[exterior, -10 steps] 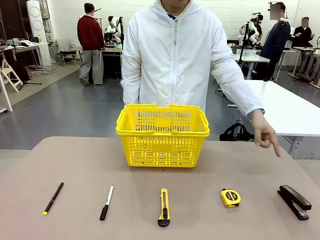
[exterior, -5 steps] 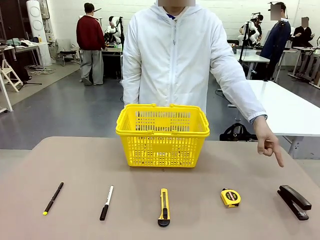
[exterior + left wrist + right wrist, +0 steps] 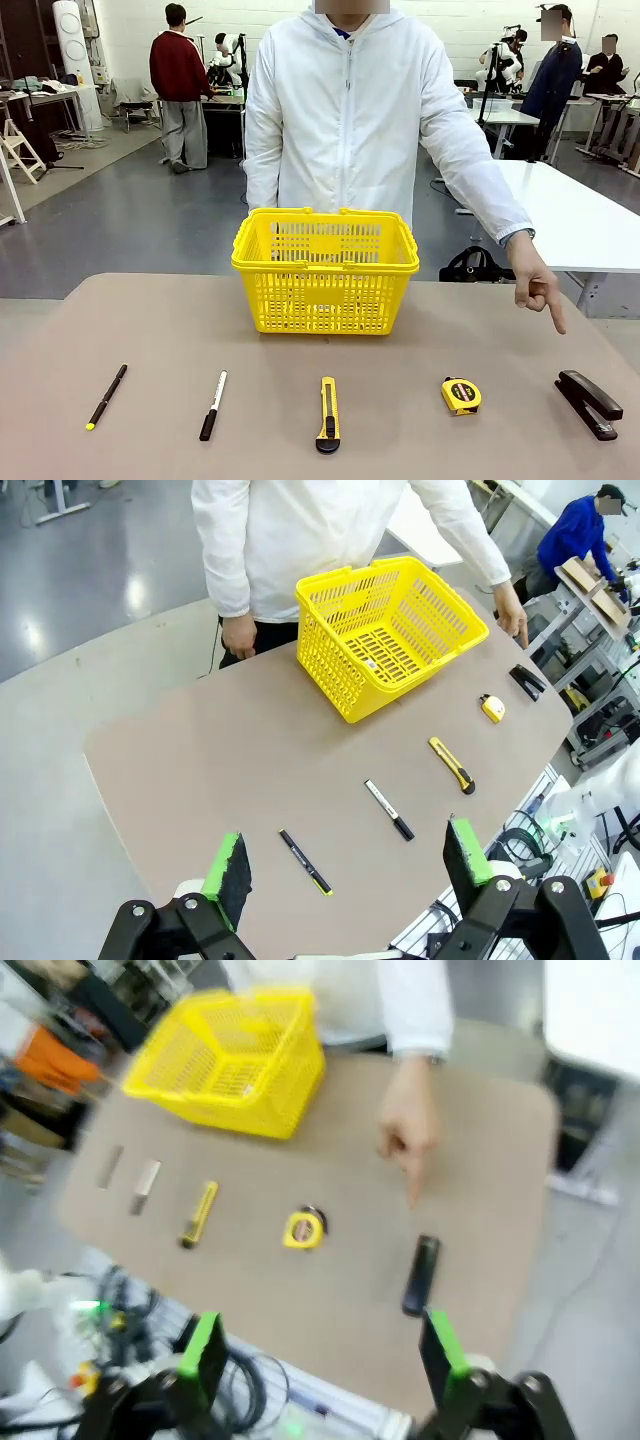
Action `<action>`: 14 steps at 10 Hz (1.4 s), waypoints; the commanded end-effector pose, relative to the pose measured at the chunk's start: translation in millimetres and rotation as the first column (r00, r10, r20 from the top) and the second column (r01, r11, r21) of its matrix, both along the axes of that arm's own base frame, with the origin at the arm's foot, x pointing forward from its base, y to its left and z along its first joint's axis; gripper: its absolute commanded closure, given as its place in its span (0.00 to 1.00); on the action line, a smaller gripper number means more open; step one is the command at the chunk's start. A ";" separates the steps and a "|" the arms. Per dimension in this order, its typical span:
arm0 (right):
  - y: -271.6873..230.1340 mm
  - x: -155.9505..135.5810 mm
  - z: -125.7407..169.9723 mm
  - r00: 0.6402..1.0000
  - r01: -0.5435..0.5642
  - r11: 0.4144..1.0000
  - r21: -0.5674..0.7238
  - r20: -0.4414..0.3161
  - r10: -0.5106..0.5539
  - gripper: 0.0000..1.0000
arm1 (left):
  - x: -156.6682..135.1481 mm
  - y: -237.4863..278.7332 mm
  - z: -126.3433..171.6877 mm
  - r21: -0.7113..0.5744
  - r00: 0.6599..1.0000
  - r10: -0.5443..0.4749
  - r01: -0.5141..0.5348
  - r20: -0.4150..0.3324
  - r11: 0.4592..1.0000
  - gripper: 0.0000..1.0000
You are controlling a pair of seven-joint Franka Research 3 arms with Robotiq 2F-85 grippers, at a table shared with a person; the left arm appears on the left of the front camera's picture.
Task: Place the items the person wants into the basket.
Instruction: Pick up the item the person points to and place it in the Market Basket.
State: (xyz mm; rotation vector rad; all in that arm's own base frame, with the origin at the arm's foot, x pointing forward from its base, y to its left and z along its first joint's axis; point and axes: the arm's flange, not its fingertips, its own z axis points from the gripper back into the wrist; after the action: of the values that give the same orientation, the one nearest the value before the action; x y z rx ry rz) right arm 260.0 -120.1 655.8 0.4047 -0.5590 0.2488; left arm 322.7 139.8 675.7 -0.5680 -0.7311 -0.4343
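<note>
Basket [image 3: 325, 300] of yellow plastic, lattice sides and handles folded onto the rim, stands at the far middle of a tan table [image 3: 180, 330] in a grey-floored workshop hall. A person [image 3: 345, 120] in a white hooded coat stands just behind it. The person's hand [image 3: 535, 290] points a finger down over the table's right end. Along the near edge, well apart from the basket, five tools lie in a row: a black pen [image 3: 106, 396] with a yellow tip, a black-and-white marker [image 3: 213, 405], a utility knife [image 3: 328, 414], a tape measure [image 3: 461, 396] and a black stapler [image 3: 589, 403]. White tables [image 3: 580, 220] and other people, one in a dark red top [image 3: 180, 85], stand in the room behind.

From the left wrist, the left gripper [image 3: 346, 858] hangs high above the table's near edge, its green-padded fingers spread wide with nothing between them. The basket's open top shows a lattice floor bearing a small label, and the five tools lie in line on the tabletop.

From the right wrist, in a blurred picture, the right gripper [image 3: 321, 1345] is likewise spread wide and holds nothing, above the table's edge. The pointing finger hangs near the stapler. The tape measure lies next along the row and the utility knife after it, both on the table outside the basket.
</note>
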 end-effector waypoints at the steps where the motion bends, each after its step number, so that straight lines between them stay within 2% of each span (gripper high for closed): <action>1: 14.1 43.2 -9.3 0.955 0.051 0.992 -0.115 -0.285 -0.082 0.00 | -0.5 1.4 -0.5 -0.006 1.000 -0.019 0.019 0.014 1.000 0.00; 3: 36.7 75.2 -60.5 0.905 0.001 0.985 -0.173 -0.419 -0.075 0.00 | -0.5 1.4 -0.5 -0.006 1.000 -0.019 0.019 0.014 1.000 0.00; 4: 44.7 86.6 -90.7 0.898 -0.016 0.978 -0.206 -0.433 -0.076 0.00 | -0.5 1.4 -0.5 -0.006 1.000 -0.019 0.019 0.014 1.000 0.00; 5: 49.4 92.7 -114.1 0.905 -0.020 0.955 -0.297 -0.412 -0.109 0.00 | -0.5 1.4 -0.5 -0.006 1.000 -0.019 0.019 0.014 1.000 0.00; 6: 53.7 98.5 -136.0 0.905 -0.033 0.948 -0.317 -0.413 -0.107 0.00 | -0.5 1.4 -0.5 -0.006 1.000 -0.019 0.019 0.014 1.000 0.00; 7: 55.4 104.6 -160.7 0.892 -0.029 0.932 -0.362 -0.430 -0.139 0.00 | -0.5 1.4 -0.5 -0.006 1.000 -0.019 0.019 0.014 1.000 0.00; 8: 55.4 110.2 -188.5 0.856 -0.044 0.922 -0.384 -0.490 -0.163 0.00 | -0.5 1.4 -0.5 -0.006 1.000 -0.019 0.019 0.014 1.000 0.00; 9: 55.9 114.4 -206.6 0.849 -0.046 0.924 -0.381 -0.502 -0.165 0.00 | -0.5 1.4 -0.5 -0.006 1.000 -0.019 0.019 0.014 1.000 0.00; 10: 57.6 117.3 -220.2 0.848 -0.049 0.937 -0.345 -0.511 -0.144 0.00 | -0.5 1.4 -0.5 -0.006 1.000 -0.019 0.019 0.014 1.000 0.00; 11: 60.2 119.1 -224.1 0.863 -0.050 0.953 -0.298 -0.494 -0.108 0.00 | -0.5 1.4 -0.5 -0.006 1.000 -0.019 0.019 0.014 1.000 0.00; 12: 57.2 110.9 -212.8 0.851 -0.074 0.935 -0.347 -0.511 -0.123 0.00 | -0.5 1.4 -0.5 -0.006 1.000 -0.019 0.019 0.014 1.000 0.00; 14: 57.2 110.9 -212.8 0.851 -0.074 0.935 -0.347 -0.511 -0.123 0.00 | -0.5 1.4 -0.5 -0.006 1.000 -0.019 0.019 0.014 1.000 0.00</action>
State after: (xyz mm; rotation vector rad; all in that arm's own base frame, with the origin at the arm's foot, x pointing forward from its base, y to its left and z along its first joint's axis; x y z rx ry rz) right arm 373.5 -62.4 438.1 0.1040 0.0259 0.1937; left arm 323.1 140.1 675.7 -0.5659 -0.7295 -0.4340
